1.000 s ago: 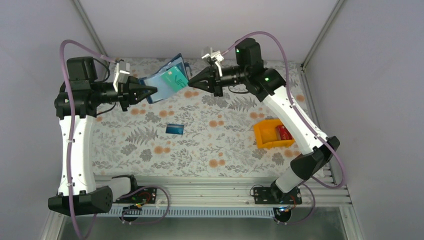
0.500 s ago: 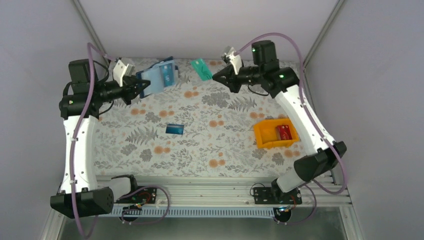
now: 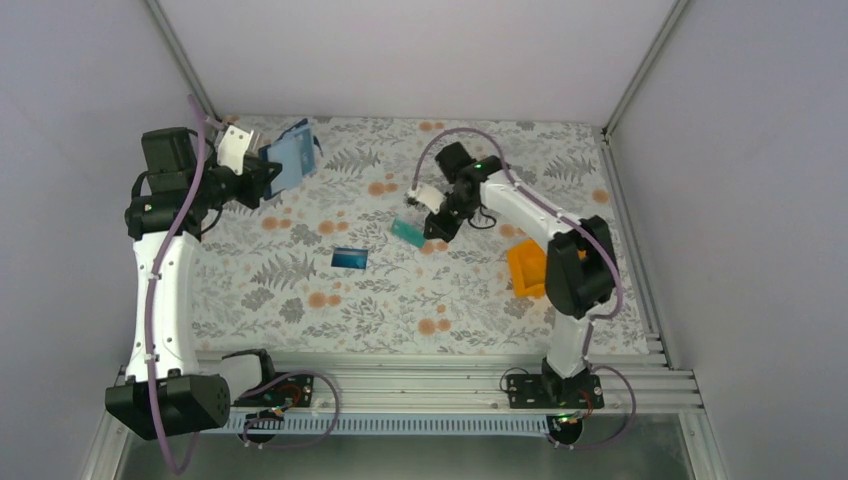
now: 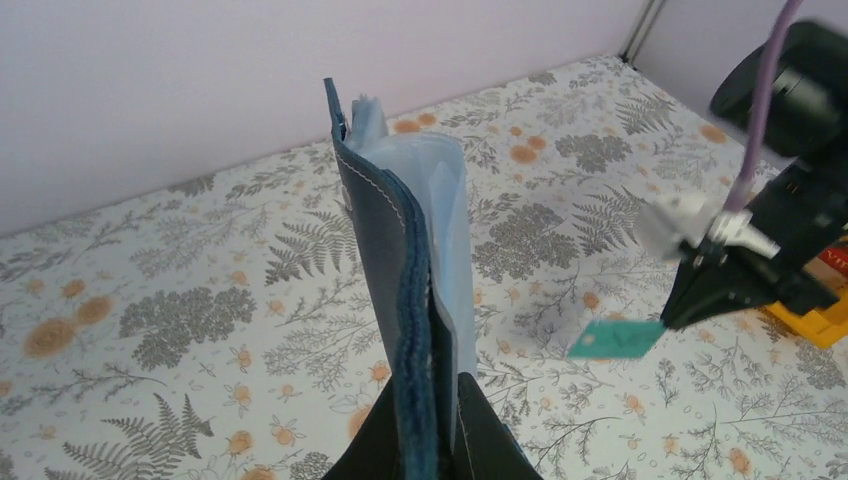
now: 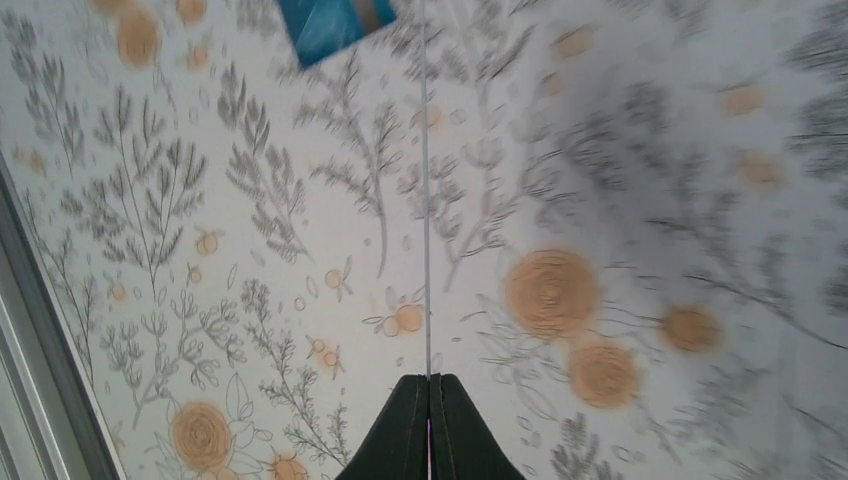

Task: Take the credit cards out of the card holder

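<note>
Flowered cloth on table, plain grey walls round it. At far left, up off cloth: card holder, pinched narrow at lower edge by left gripper, stood upright. Edge-on to left wrist camera, navy side left, pale blue pocket side right, toward right arm. Cards remaining inside: cannot tell, none plainly poking out. Mid-table: right gripper clamped tight on teal card, pointed down and left, low over cloth; touching or not, cannot tell. From right wrist view, card edge-on, thin line straight out from fingertips, so long axis in line with fingers. Flat on cloth near it, closer to arm bases and to left: blue card, apart from teal one. Orange bin on other side, to right and a bit nearer, half hidden behind right arm. Judged step: setting down teal card, already out of holder. Key relation for next move: cloth directly below card tip, so only short lowering and opening needed; bin behind gripper, needing swing back right. After release, holder well apart, up and far left of right gripper, pocket side turned toward it; right arm free for next pull, left arm busy holding. Risk: teal card landing on blue card if dropped further left.
</note>
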Controlling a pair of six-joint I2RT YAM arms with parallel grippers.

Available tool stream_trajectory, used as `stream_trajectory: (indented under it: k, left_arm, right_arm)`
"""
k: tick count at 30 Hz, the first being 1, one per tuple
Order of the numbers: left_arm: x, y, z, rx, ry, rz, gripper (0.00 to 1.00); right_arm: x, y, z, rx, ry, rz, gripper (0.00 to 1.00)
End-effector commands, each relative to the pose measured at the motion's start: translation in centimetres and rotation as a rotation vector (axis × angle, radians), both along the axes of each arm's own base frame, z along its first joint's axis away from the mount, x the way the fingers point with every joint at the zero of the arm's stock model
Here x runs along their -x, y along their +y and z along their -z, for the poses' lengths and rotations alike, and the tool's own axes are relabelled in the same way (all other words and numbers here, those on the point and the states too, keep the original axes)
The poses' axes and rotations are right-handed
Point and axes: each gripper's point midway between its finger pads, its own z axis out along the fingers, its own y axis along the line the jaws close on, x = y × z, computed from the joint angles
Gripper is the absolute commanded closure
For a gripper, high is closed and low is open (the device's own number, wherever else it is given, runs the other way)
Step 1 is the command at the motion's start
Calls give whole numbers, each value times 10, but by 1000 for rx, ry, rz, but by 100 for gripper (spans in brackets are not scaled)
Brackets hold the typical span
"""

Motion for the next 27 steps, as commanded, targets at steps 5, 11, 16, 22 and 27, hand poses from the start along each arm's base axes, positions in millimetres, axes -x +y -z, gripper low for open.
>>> stream_trajectory:
  k: [5, 11, 16, 22, 27]
  left_arm:
    - [-3, -3, -9, 19, -33, 19, 98]
    - [-5, -4, -6, 29, -20, 28, 98]
    - [-7, -4, -4, 34, -10, 31, 98]
    - [-8, -4, -2, 32, -6, 31, 98]
    - [-9, -3, -2, 31, -7, 30, 97]
  right_arm:
    - [51, 25, 56, 96, 182, -243, 96]
    - [47, 16, 95, 210, 218, -251, 96]
    - [12, 17, 104, 304, 103, -245, 96]
    - [-14, 37, 99, 322, -52, -298, 96]
    - [-15, 31, 107, 404, -89, -349, 96]
